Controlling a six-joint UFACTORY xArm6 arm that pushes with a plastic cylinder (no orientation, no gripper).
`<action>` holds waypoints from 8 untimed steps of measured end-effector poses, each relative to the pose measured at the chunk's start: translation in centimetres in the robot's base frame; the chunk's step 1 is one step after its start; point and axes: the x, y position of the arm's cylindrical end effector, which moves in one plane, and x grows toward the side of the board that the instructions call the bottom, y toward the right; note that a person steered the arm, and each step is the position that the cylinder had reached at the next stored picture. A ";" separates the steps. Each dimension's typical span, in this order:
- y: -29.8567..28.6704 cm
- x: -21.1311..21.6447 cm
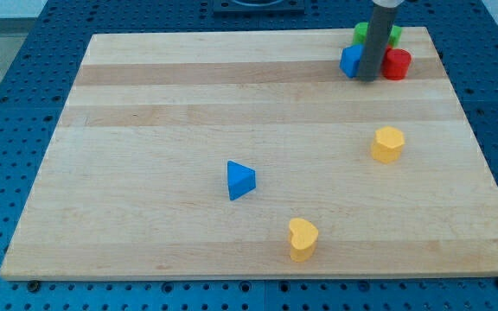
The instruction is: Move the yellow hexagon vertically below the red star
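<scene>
Yellow hexagon (388, 143), no clear long axis (my tip (367, 79), bare, beside red block (397, 64))

My tip at the cluster in the board's far right corner

My tip (367, 79) stands between a blue block (349, 61) and a red block (396, 64), with a green block (362, 33) behind the rod. Below the red block lies a yellow hexagon (388, 143). A yellow heart (302, 238) and a blue triangle (239, 180) lie farther below and to the view's left on the wooden board (145, 216).
</scene>
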 end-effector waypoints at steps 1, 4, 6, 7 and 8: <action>0.0 0.5; -4.2 19.9; -3.0 25.2; -0.9 17.5; -0.7 13.4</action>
